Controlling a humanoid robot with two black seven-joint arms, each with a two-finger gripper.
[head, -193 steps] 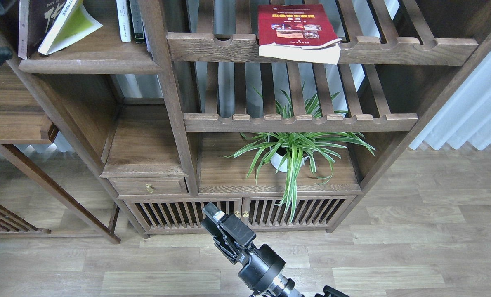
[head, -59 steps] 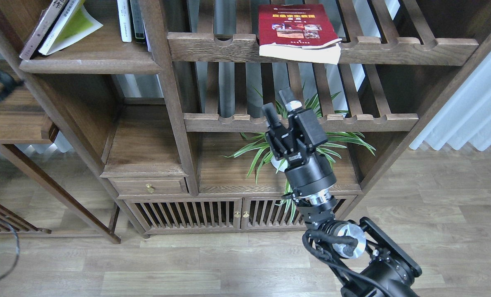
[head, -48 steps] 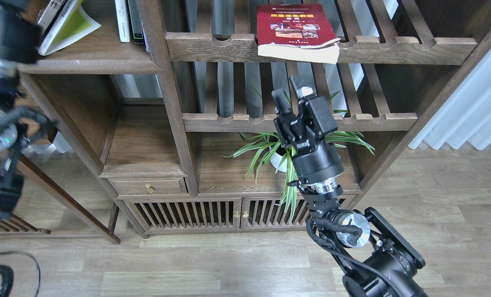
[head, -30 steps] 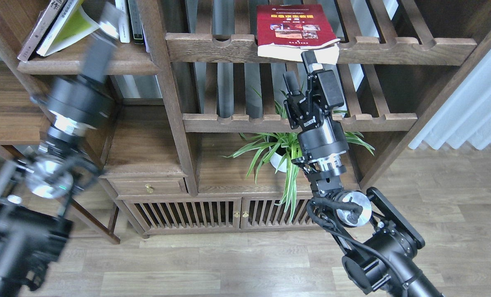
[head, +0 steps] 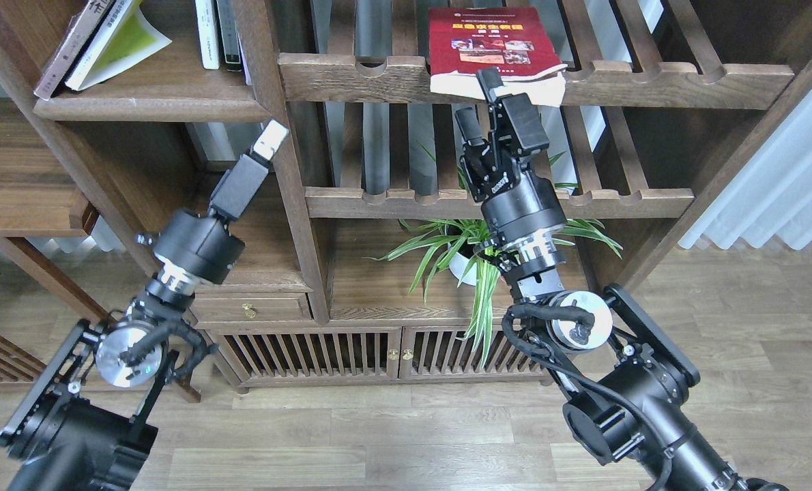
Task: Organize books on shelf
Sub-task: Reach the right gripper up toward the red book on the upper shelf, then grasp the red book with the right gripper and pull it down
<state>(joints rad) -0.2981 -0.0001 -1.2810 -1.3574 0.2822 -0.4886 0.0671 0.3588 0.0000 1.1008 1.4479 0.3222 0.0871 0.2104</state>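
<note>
A red book (head: 491, 41) lies flat on the upper slatted rack, its front edge hanging over the notched rail. My right gripper (head: 480, 95) is open just below and in front of that edge, the upper fingertip level with the book's white page block. On the solid dark-brown shelf (head: 153, 102) at top left, a lime-yellow book (head: 116, 44) and a maroon book (head: 71, 41) lean to the right. My left gripper (head: 269, 140) points up beside the bookcase post, below that shelf, seen edge-on so its fingers merge.
Thin white and dark books (head: 215, 34) stand upright at the shelf's right end. A potted spider plant (head: 477, 249) sits under the lower slatted rack (head: 498, 201). A small drawer (head: 245, 310) is lower left, a white curtain (head: 781, 191) at right.
My right gripper has risen from in front of the low cabinet doors up to the red book's front edge. The left arm swung in from the left edge and now stands below the solid shelf.
</note>
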